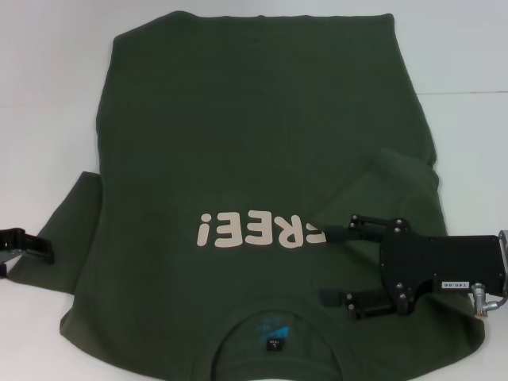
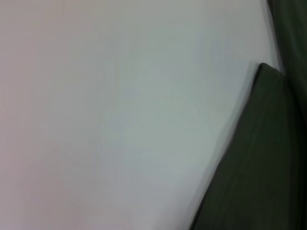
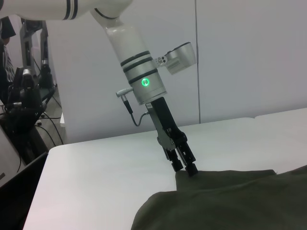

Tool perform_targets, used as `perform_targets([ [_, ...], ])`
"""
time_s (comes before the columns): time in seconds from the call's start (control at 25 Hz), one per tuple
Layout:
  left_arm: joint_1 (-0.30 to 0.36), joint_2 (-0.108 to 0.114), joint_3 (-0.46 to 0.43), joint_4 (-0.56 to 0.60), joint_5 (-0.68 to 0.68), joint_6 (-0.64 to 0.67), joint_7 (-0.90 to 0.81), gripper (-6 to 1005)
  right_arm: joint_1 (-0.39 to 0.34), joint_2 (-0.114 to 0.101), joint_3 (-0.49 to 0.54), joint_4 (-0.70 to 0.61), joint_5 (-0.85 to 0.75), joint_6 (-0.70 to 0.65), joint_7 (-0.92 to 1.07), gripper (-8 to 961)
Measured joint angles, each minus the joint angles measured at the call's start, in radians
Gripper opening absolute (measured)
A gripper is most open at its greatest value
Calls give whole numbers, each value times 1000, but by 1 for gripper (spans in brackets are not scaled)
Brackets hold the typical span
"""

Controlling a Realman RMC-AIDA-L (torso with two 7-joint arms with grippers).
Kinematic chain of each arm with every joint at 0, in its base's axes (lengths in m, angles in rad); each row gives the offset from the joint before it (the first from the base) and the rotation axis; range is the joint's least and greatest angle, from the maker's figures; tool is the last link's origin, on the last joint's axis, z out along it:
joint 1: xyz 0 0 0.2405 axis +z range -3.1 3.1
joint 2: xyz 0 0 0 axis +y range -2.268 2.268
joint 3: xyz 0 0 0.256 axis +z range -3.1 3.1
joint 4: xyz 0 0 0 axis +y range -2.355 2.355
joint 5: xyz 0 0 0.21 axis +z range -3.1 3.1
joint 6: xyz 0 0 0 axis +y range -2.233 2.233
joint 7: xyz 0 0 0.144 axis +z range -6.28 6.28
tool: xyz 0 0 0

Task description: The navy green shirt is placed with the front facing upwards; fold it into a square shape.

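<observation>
The navy green shirt point(image 1: 254, 135) lies flat on the white table, front up, with its cream "FREE!" letters point(image 1: 258, 230) and its collar point(image 1: 274, 337) toward me. One sleeve point(image 1: 381, 186) is folded inward over the body on the right. Over that side my right gripper point(image 1: 325, 266) is open, its fingers spread wide with nothing between them. At the far left, my left gripper point(image 1: 48, 250) meets the tip of the other sleeve point(image 1: 75, 230). From the right wrist, the left gripper point(image 3: 188, 167) is open at the tip of that sleeve. The left wrist sees mostly bare table, with cloth point(image 2: 268, 158) on the right.
The white table point(image 1: 48, 95) shows bare around the shirt, to the left and at the far right corner point(image 1: 468, 55). The right wrist view shows a white wall point(image 3: 240, 57) behind the table and dark equipment point(image 3: 24, 96) beyond the table's end.
</observation>
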Motion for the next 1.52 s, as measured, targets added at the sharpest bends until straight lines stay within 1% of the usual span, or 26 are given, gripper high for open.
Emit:
perform_targets([
  [0.8, -8, -8, 14, -15, -5, 0, 1, 803, -6, 0, 0, 0, 0, 0, 0, 942],
  [1.0, -19, -13, 14, -24, -8, -6, 2, 796, -6, 0, 0, 0, 0, 0, 0, 942],
  [1.52, -46, -13, 12, -50, -8, -25, 4, 777, -7, -1, 0, 0, 0, 0, 0, 942],
])
